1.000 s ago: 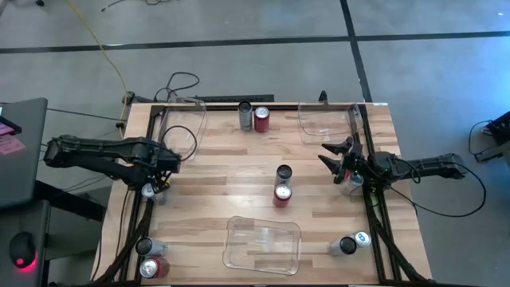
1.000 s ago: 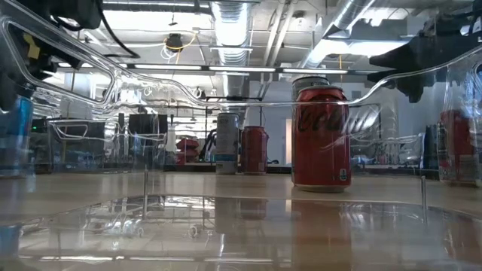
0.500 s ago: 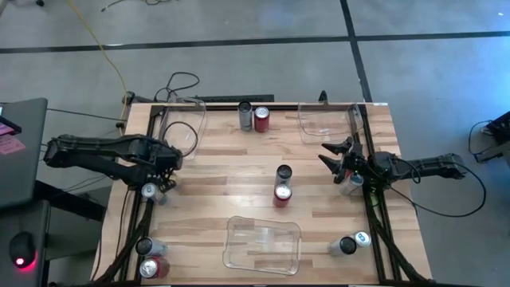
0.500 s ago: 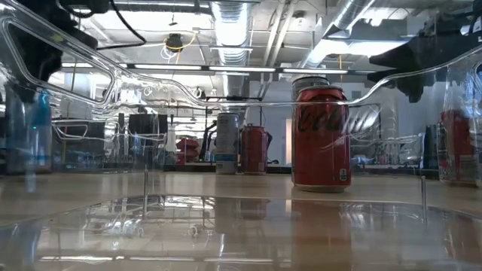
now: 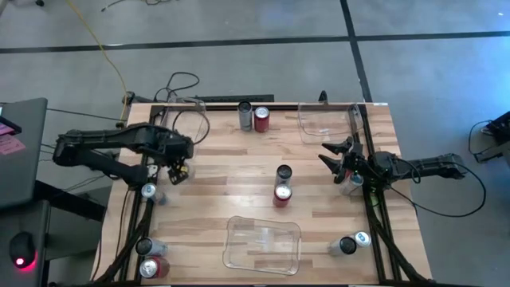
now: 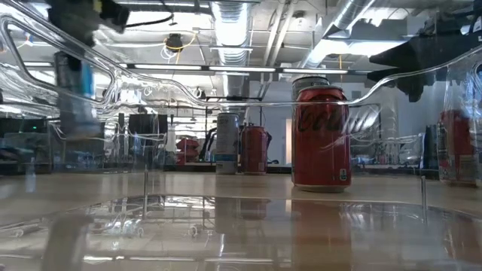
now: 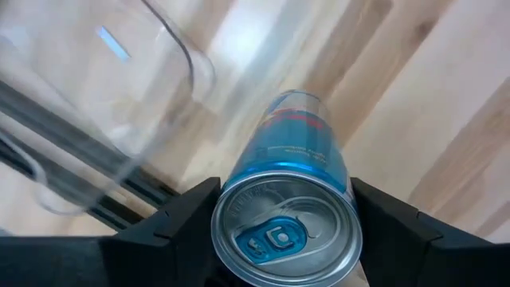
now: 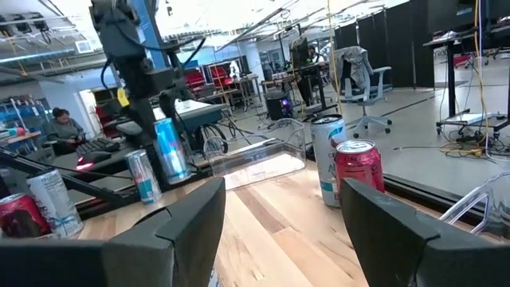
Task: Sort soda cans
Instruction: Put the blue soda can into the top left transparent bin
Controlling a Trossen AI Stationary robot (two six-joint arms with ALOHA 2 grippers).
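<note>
My left gripper point(image 5: 180, 170) is shut on a silver-blue soda can point(image 7: 291, 171) beside the near end of the far-left clear bin point(image 5: 182, 127); the low view shows that can point(image 6: 75, 90) in the air. My right gripper point(image 5: 335, 157) waits open near the table's right edge, with a can point(image 5: 351, 186) beside it. A dark can point(image 5: 284, 172) and a red can point(image 5: 282, 194) stand at the table's middle. A grey can point(image 5: 245, 115) and a red one point(image 5: 261, 118) stand at the far edge. My left gripper pinches the silver-blue can between its two fingers point(image 7: 187, 215), on the side wall just below the top rim point(image 7: 239, 187). The fingers come from above, pointing down along the can. The can hangs below them, lifted clear of the table and slightly tilted.
One more can point(image 5: 149, 191) stands at the left edge, two point(image 5: 151, 259) at the near-left corner, two point(image 5: 355, 242) near the right corner. Clear bins sit far-right point(image 5: 325, 121) and near-centre point(image 5: 261, 243). People and desks show in the room behind.
My left gripper has risen with the silver-blue can and carried it from the left edge toward the far side and the right, next to the far-left bin. The can now hangs clear of the table. The right arm has kept still.
</note>
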